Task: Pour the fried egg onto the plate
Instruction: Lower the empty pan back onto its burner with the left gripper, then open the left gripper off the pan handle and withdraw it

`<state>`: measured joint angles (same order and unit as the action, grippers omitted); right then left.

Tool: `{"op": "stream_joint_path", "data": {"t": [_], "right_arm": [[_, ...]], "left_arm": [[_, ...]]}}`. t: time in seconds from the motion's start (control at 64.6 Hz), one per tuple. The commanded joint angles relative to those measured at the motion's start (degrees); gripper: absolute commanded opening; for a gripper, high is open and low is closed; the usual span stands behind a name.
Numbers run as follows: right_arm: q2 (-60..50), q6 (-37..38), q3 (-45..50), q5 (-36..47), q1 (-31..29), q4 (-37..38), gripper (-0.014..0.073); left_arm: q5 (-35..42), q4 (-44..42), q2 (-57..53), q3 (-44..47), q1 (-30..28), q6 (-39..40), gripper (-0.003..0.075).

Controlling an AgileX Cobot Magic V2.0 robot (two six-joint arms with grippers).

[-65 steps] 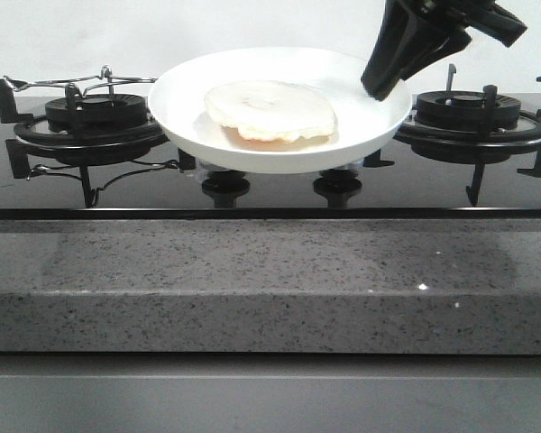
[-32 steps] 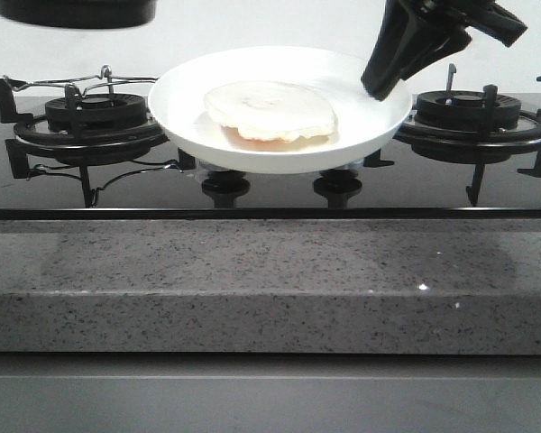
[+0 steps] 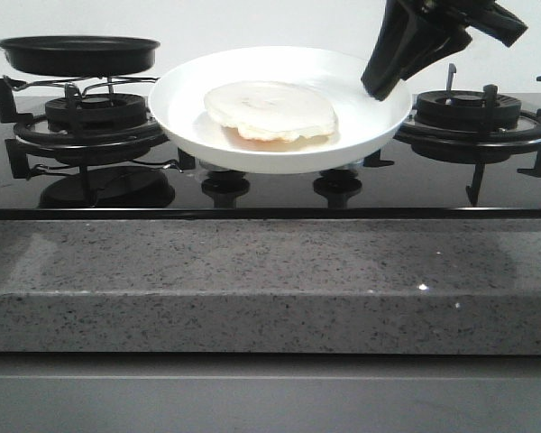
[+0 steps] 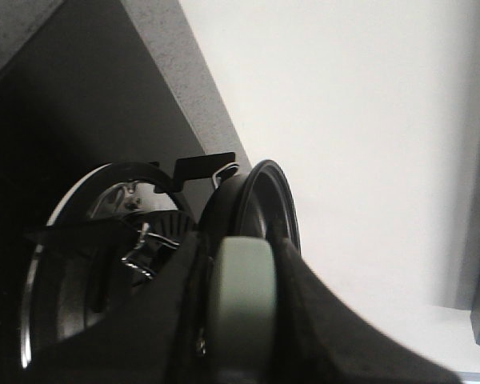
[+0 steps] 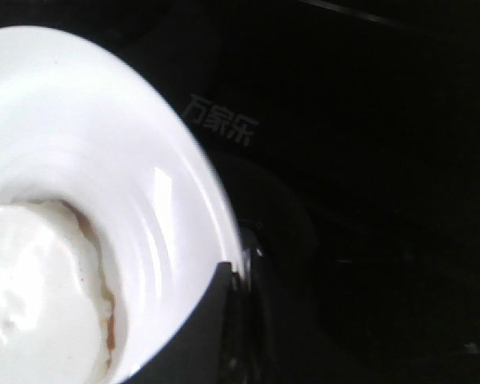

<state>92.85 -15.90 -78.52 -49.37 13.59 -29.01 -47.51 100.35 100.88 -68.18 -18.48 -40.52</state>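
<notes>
The fried egg [image 3: 270, 110], a pale disc with a brownish edge, lies in the white plate [image 3: 185, 113]. The plate hangs tilted above the middle of the stove. My right gripper [image 3: 380, 87] is shut on its right rim. In the right wrist view a dark finger [image 5: 200, 336] overlaps the plate's rim [image 5: 104, 136] beside the egg [image 5: 32, 296]. The black pan [image 3: 79, 54] floats just over the left burner, empty as far as I can see. My left gripper [image 4: 238, 320] is shut on the pan's pale green handle [image 4: 240, 276], with the pan [image 4: 264, 200] seen edge-on beyond it.
A left burner [image 3: 81, 122] with a wire rack and a right burner [image 3: 469, 113] flank the plate on the black glass hob. Two knobs [image 3: 224, 185] sit under the plate. A grey granite counter edge [image 3: 270, 280] runs across the front.
The pan has come down at the left, from the top edge of the front view to just above the left burner. Plate, egg and right gripper have not moved.
</notes>
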Motion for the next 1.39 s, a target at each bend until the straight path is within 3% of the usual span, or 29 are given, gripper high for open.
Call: {"op": "stream_joint_path", "data": {"t": [0.0, 0.48, 0.836, 1.099, 1.378], "right_arm": [[-2.8, -0.2, -1.7, 2.2, -0.1, -2.5, -0.006], [-2.8, -0.2, -1.7, 2.2, -0.1, -2.5, -0.006], [-2.8, -0.2, -1.7, 2.2, -0.1, -2.5, -0.006], [-2.8, -0.2, -1.7, 2.2, -0.1, -2.5, -0.006], [-2.8, -0.2, -1.7, 2.2, -0.1, -2.5, -0.006]], "left_arm": [[-3.4, 6.2, -2.6, -2.2, 0.0, 0.7, -0.0018], [-1.5, 4.4, -2.4, -2.2, 0.8, 0.5, 0.0005], [-2.7, 4.2, -1.4, -2.2, 0.8, -0.9, 0.0201], [-7.7, 3.9, -1.4, -2.2, 0.5, -3.8, 0.052], [-12.4, -5.3, -1.4, -2.2, -3.5, -3.7, 0.054]]}}
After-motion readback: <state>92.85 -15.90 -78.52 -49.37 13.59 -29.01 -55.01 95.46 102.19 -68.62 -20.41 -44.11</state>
